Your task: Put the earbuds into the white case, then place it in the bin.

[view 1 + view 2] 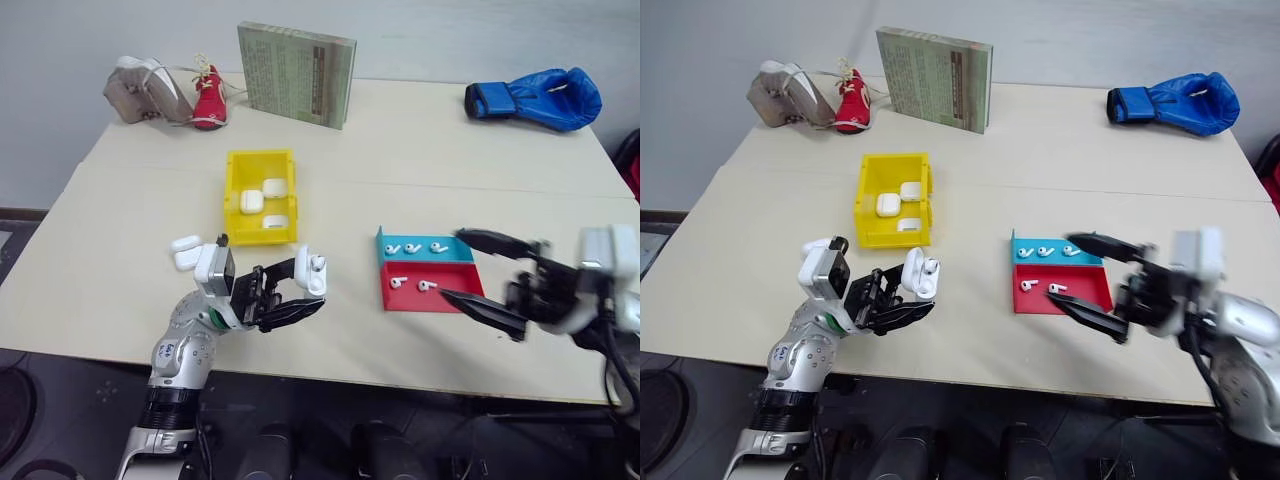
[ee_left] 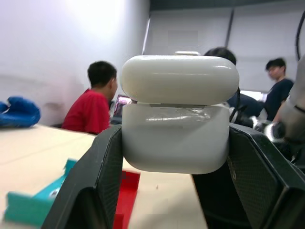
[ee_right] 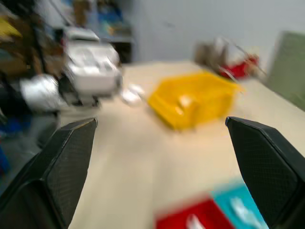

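The left end effector [image 1: 303, 290] grips a white case [image 1: 316, 273] above the bench [image 1: 420, 150], lid ajar; the right end effector [image 1: 478, 272] gapes wide beside the tray [image 1: 428, 268] of earbuds [image 1: 413, 248]; the yellow bin [image 1: 259, 195] holds three cases; left wrist view: black fingers [image 2: 95, 181] clamp the case [image 2: 178, 114]; right wrist view: fingers [image 3: 62, 162] spread, bin [image 3: 195, 98] ahead.

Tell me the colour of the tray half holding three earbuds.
Blue tray half; clearest in the left eye view.

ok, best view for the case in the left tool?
Left wrist view: the white case sits close up between the left tool's fingers, lid seam visible. The eye views show it small; the right wrist view doesn't show it clearly.
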